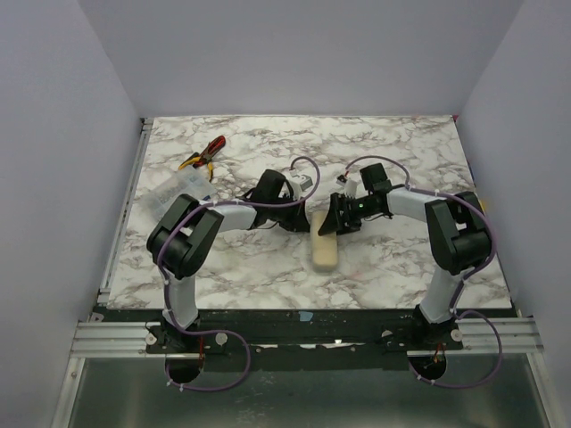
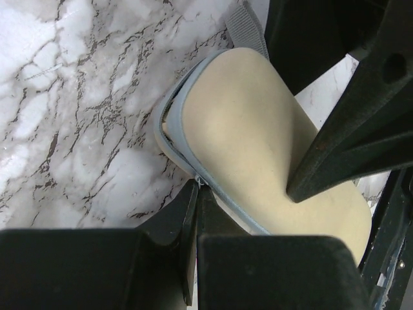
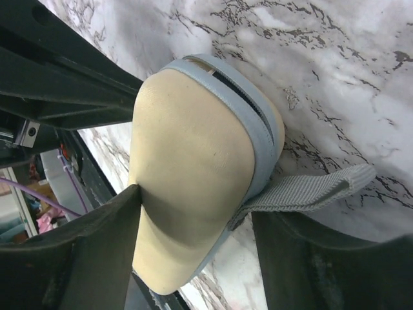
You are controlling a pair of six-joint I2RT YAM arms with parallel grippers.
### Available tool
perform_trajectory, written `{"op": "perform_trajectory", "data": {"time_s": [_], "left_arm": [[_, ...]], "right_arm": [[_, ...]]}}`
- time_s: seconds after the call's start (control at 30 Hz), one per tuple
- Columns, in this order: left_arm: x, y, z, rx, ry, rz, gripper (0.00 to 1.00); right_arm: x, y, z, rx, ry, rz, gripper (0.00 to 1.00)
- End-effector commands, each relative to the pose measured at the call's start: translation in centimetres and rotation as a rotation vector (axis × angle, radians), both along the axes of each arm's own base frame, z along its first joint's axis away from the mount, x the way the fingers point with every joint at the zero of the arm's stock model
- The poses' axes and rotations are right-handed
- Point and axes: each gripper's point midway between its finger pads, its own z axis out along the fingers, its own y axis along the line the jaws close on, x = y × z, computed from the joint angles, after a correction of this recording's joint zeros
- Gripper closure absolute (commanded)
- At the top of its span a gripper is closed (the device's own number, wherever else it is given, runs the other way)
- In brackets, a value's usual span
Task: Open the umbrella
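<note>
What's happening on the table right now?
Both arms have met at the umbrella, which lies folded in its beige zipped sleeve mid-table. The left gripper is shut, its tip against the sleeve's zipper edge; whether it pinches the zipper pull is unclear. The right gripper straddles the sleeve, jaws open. Nothing is opened yet. The pliers lie at the far left, away from both arms.

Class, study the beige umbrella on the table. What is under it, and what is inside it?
The umbrella lies on the marble table, which shows around it; the patch beneath is covered. Along the grey edging only a dark slit shows; the inside is hidden.
</note>
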Motion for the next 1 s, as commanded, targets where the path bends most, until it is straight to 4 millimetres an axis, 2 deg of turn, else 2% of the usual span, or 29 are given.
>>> {"op": "perform_trajectory", "data": {"time_s": [0.0, 0.2, 0.27, 0.5, 0.73, 0.97], "left_arm": [[-0.1, -0.8, 0.5, -0.029, 0.004, -0.029, 1.00], [-1.9, -0.2, -0.2, -0.019, 0.023, -0.054, 1.00], [-2.7, 0.0, -0.3, -0.017, 0.034, -0.064, 1.00], [-5.5, 0.5, -0.6, -0.005, 0.025, -0.129, 1.00], [-6.3, 0.6, -0.3, -0.019, 0.017, -0.155, 1.00], [-7.0, 0.5, 0.0, -0.020, 0.004, -0.186, 1.00]], "right_arm": [[-1.1, 0.0, -2.4, -0.035, 0.090, -0.046, 0.43], [0.3, 0.4, -2.8, -0.030, 0.101, -0.121, 0.88], [0.7, 0.3, -2.9, -0.038, 0.099, -0.148, 1.00], [2.4, -0.6, -3.4, -0.075, 0.080, -0.230, 1.00], [5.2, -2.3, -2.9, -0.061, 0.035, -0.283, 1.00], [7.8, -5.2, -3.4, -0.100, 0.004, -0.382, 1.00]]}}
